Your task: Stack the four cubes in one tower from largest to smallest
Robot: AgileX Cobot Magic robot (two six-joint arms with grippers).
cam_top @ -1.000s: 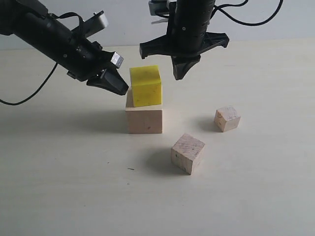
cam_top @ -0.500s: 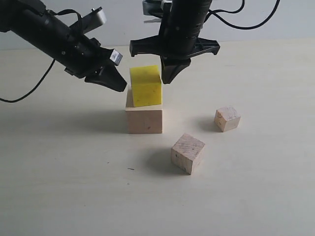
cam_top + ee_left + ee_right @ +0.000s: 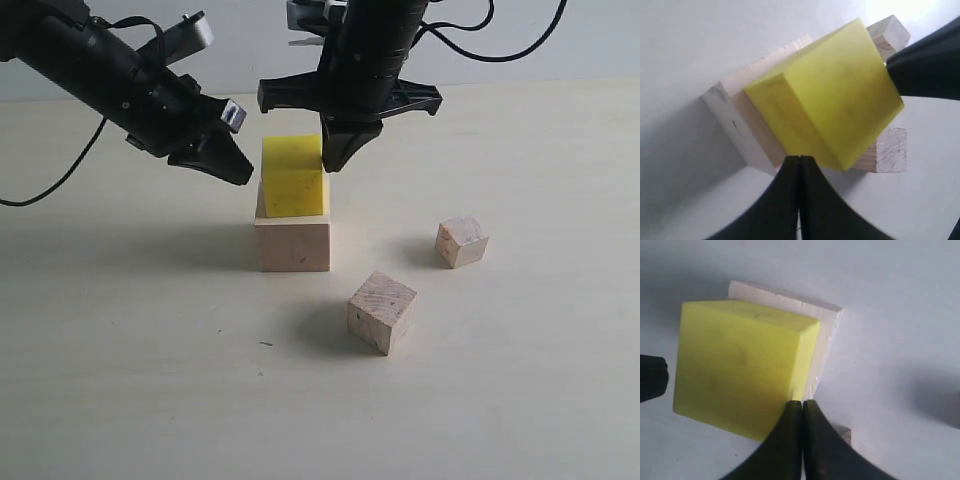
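Exterior view showed four cubes: three of pale bare wood and one yellow. The yellow cube (image 3: 293, 180) sat on the large wood cube (image 3: 293, 245), turned slightly out of square with it, forming a stack two high near the middle of the table (image 3: 150, 380). The medium wood cube (image 3: 381, 312) lay alone in front and to the right. The small wood cube (image 3: 462, 242) lay further right. Both were well apart from the stack and from each other, with bare tabletop all round them.

Two grippers flanked the yellow cube. The left gripper (image 3: 238, 173) had its fingers clenched together on nothing, its tip just beside the cube's upper left edge. The right gripper (image 3: 335, 158) was likewise pinched closed and empty, its tip at the cube's upper right edge; whether it touched could not be told. Left of the stack the table lay open.
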